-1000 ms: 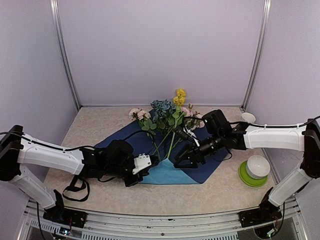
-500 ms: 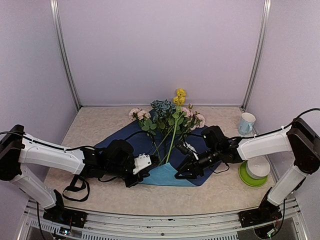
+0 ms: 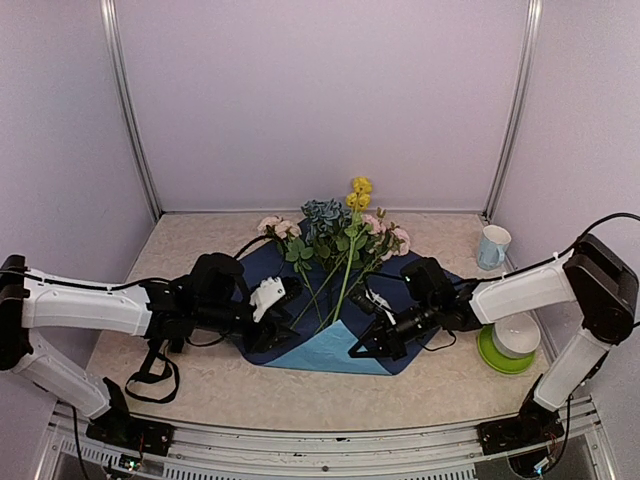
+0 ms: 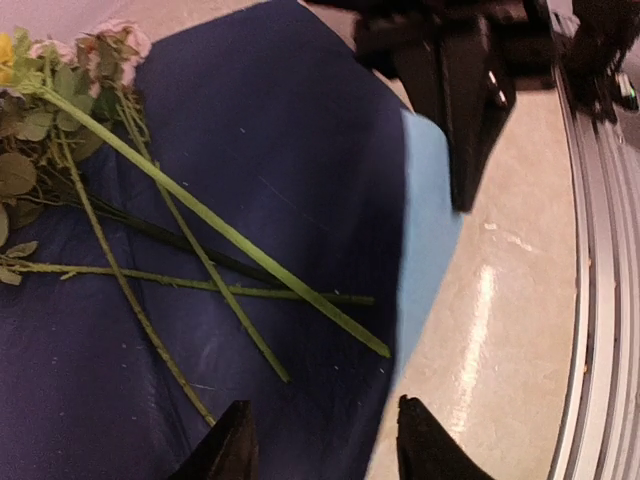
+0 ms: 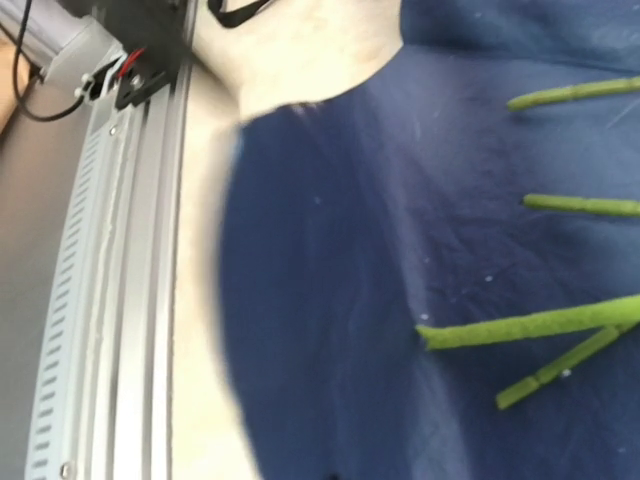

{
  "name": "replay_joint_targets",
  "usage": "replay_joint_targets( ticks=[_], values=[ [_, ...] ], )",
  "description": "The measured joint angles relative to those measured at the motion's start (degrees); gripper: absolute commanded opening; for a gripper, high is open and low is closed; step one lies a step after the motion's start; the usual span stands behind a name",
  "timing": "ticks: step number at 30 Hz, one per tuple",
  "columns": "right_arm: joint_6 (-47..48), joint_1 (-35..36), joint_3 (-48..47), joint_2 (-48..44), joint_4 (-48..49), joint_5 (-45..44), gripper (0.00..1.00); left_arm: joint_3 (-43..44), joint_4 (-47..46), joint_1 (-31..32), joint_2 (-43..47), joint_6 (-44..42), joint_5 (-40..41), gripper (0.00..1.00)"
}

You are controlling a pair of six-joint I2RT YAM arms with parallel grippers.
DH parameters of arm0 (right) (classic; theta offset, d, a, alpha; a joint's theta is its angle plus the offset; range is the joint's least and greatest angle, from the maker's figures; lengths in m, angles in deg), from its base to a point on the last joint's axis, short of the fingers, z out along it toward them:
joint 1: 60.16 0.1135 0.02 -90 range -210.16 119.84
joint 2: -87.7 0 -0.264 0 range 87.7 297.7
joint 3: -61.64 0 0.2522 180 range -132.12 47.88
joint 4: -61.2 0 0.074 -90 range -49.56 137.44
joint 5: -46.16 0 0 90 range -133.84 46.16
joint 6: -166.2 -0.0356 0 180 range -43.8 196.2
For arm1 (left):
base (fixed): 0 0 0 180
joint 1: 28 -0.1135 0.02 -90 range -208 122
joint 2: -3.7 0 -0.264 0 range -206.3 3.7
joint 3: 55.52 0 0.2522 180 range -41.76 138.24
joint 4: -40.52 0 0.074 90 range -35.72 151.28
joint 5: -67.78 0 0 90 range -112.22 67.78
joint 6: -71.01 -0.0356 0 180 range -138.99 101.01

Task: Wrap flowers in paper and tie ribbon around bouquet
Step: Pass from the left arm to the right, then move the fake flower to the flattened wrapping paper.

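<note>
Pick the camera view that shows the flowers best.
The top external view: the whole bunch of flowers is visible, blooms and stems, lying on the paper. The left wrist view shows the stems and only a few blooms at its edge; the right wrist view shows just stem ends.

This is a robotics lab test cell. Plain pale lilac panel walls (image 3: 320,100) close off three sides, joined by bare aluminium corner posts (image 3: 130,110). Two white-and-black jointed robot arms (image 3: 90,310) reach in over a beige speckled tabletop (image 3: 190,245), and dark blue paper lies under the fingers (image 4: 235,445) of the left gripper (image 4: 325,410). A ribbed, slotted aluminium rail (image 3: 320,437) edges the table on the arm-base side of both sets of fingers, carrying a black bracket with red wires (image 5: 140,85). Outward of the right gripper (image 3: 362,347), a pale blue ceramic mug (image 3: 490,246) and a white bowl (image 3: 517,333) on a round green plate (image 3: 492,357) stand as staged props.
</note>
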Motion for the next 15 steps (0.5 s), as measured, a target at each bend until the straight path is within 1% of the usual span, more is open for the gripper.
replay_joint_targets(
  ticks=[1, 2, 3, 5, 7, 11, 15],
  values=[
    [0.31, 0.04, 0.0, 0.17, -0.15, 0.33, 0.0, 0.04, -0.76, -1.64, 0.98, 0.96, -1.11, 0.26],
    [0.7, 0.07, 0.0, 0.48, -0.44, 0.63, 0.0, 0.13, -1.84, -3.5, 1.55, 2.1, -1.49, 0.18],
    [0.96, 0.09, 0.0, 0.76, -0.79, 0.94, 0.0, 0.48, -2.69, -5.35, 1.4, 3.08, -0.87, 0.14],
    [1.64, 0.09, 0.0, 1.05, -2.01, 1.46, 0.0, 3.1, -2.1, -8.22, -1.84, 3.98, 1.79, 0.12],
    [2.27, 0.09, 0.0, 1.07, -2.8, 2.1, 0.0, 7.19, -0.35, -9.27, -7.82, 4.55, 4.13, 0.11],
    [2.86, 0.09, 0.0, 1.07, -3.69, 2.82, 0.0, 12.13, 2.19, -8.87, -18.01, 4.72, 7.82, 0.1],
    [3.04, 0.09, 0.0, 1.07, -4.44, 2.93, 0.0, 13.57, 4.11, -8.33, -22.4, 4.52, 10.16, 0.1]
  ],
)
